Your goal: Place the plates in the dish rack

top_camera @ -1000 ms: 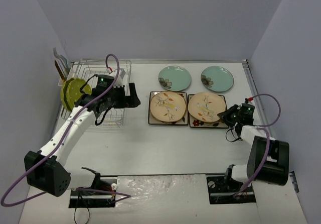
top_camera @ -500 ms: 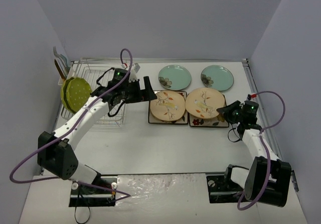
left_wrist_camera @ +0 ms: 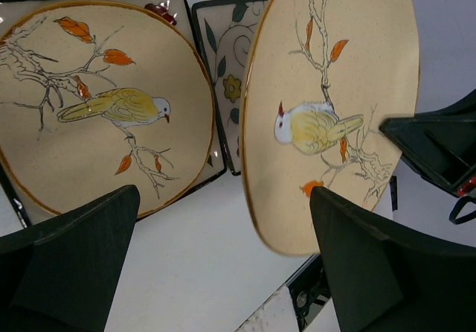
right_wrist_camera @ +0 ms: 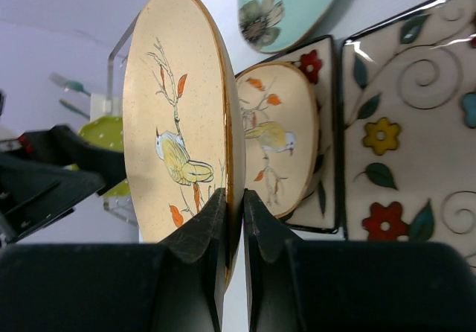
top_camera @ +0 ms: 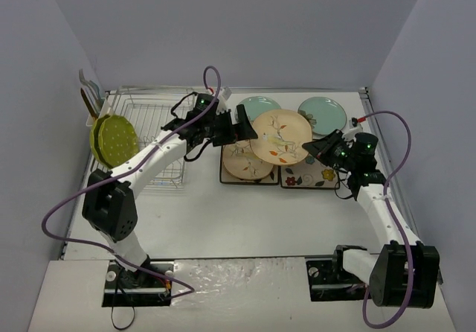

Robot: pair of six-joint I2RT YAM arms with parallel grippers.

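— While the right jaws are clenched, what do they hold?
— One cream plate (right_wrist_camera: 178, 116) with a bird on it; its rim is pinched between the two tips; the plate stands on edge above them, lifted off the table (top_camera: 245, 220), painted face turned toward the left jaws.
— And the left jaws?
— Spread wide, grasping nothing; the lifted plate's lower edge hangs just ahead of them, in the gap between the two sides, closer to one side than the other; whether it touches I cannot tell.
— What lies under them?
— Below and ahead of the left jaws, a second cream plate (left_wrist_camera: 97, 109) lies flat on a square plate (top_camera: 225, 177); beside it, under the lifted plate, another square plate (right_wrist_camera: 401, 123) with red and yellow flowers lies bare.
— The rest?
— Beyond the right jaws, two teal plates (top_camera: 321, 114) lie flat on the table; well behind the left jaws the dish rack (top_camera: 152, 116) holds green dotted plates (top_camera: 111, 140) upright at its far end.
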